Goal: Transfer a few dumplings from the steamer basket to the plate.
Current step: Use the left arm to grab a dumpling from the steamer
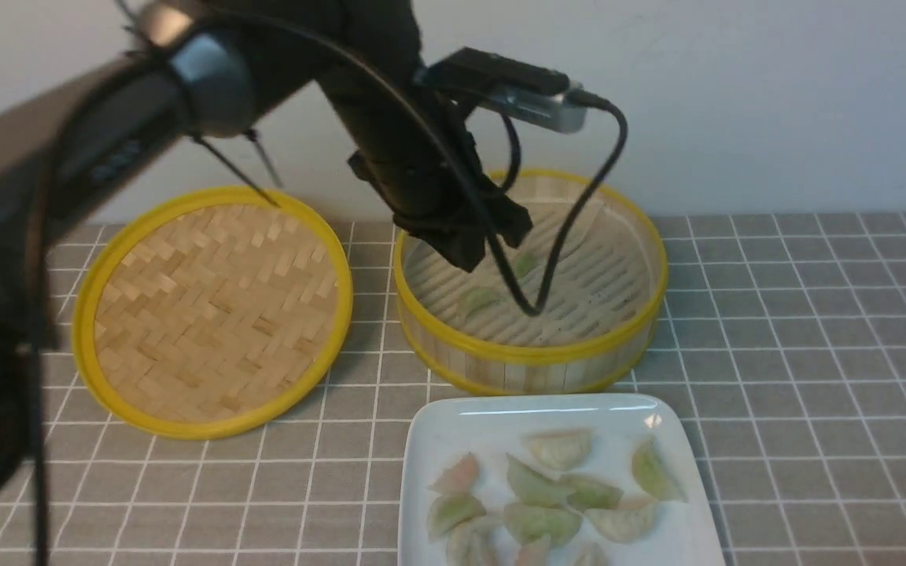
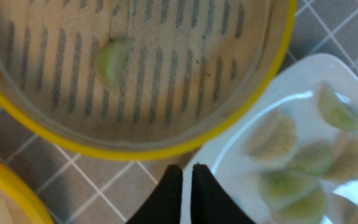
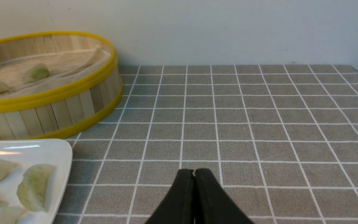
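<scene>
On the plate (image 1: 421, 440) — several pale green dumplings (image 1: 539, 523), evidently delivered; in the steamer basket (image 1: 528, 369) — two green ones, still to be moved. Left hand (image 2: 186, 168): narrowly parted, nothing held. Right hand (image 3: 193, 171): closed, empty.

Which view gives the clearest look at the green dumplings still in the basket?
The right wrist view: both green dumplings lie unobstructed on the cloth in the basket. The front view shows both, but faint, with the arm's cable close by. The left wrist view shows one whole and the other cut off by the frame.
</scene>
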Robot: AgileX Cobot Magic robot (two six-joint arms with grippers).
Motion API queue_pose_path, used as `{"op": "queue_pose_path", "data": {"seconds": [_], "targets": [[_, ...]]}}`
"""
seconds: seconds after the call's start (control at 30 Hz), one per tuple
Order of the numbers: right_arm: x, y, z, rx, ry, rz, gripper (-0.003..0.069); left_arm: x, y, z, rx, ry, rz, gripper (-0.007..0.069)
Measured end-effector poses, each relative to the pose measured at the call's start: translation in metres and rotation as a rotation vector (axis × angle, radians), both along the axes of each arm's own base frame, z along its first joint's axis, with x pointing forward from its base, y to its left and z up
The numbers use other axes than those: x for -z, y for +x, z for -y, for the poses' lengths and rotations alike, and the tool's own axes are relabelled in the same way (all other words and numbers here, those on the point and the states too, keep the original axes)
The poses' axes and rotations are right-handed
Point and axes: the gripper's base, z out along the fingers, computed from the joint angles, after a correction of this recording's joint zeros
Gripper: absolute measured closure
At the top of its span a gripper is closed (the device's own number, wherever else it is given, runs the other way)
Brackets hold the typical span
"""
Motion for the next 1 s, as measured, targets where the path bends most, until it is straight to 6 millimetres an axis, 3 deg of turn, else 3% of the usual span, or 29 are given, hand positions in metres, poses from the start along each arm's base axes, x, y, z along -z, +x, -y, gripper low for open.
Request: {"op": "queue_pose_path", "data": {"seconds": [0.1, 0.3, 0.4, 0.5, 0.73, 1.0], "targets": [[0.0, 0.0, 0.0, 0.0, 0.0, 0.0, 0.0673, 0.028, 0.023, 0.013, 0.015, 0.08, 0.031, 0.0499], [0.0, 0.0, 0.0, 0.0, 0.0, 0.0, 0.0673, 0.081, 0.051, 0.02, -0.045, 0.211, 0.055, 0.0241], [0.0, 0.0, 0.0, 0.0, 0.0, 0.0, 0.0673, 0.096, 0.058, 0.02, -0.066, 0.237, 0.08, 0.0121], [0.0, 0.0, 0.0, 0.0, 0.0, 0.0, 0.0673, 0.1, 0.059, 0.02, -0.071, 0.237, 0.084, 0.0052], [0.0, 0.0, 0.0, 0.0, 0.0, 0.0, 0.0673, 0.099, 0.059, 0.022, -0.073, 0.221, 0.074, 0.0032], [0.0, 0.0, 0.0, 0.0, 0.0, 0.0, 0.0673, 0.098, 0.061, 0.031, -0.076, 0.128, 0.105, 0.0116]]}}
